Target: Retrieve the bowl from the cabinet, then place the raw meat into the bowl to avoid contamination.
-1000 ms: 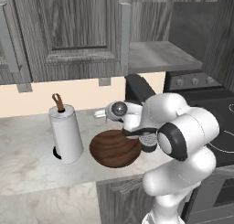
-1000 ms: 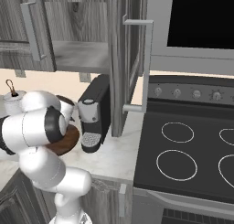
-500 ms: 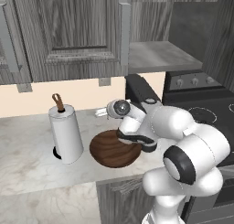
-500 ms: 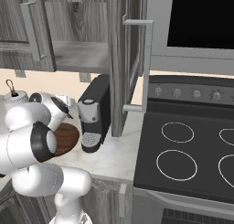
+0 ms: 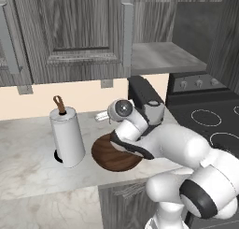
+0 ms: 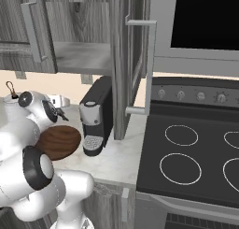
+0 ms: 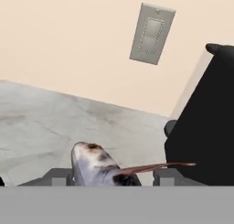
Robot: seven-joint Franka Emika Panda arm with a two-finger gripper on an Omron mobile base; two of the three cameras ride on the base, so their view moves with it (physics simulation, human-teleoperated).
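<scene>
Bowl is out of the cabinet and sits on the marble counter, just beside the paper-towel roll on the side toward the coffee machine. Cabinet door above the coffee machine stands open, its inner shelf bare, so the retrieval part reads as done. The arm is bent low over the far rim of the bowl, wrist turned toward the back wall. From the hand camera, the raw meat, a grey-purplish lump with a thin pointed end trailing toward the coffee machine, lies between the two fingers, very close to the lens. The fingers stand partly apart with the lump in the gap; judging by how it sits there, they look to be grasping the meat, though actual contact on the pads cannot be confirmed. Past the lump: counter, beige wall, a wall outlet, and the coffee machine's black side. The meat is lifted clear of the counter. My reading: second half is under way. Left to do: carry the meat over the bowl, just beside the hand, and let it go inside. Bowl interior, where it shows, appears empty.
</scene>
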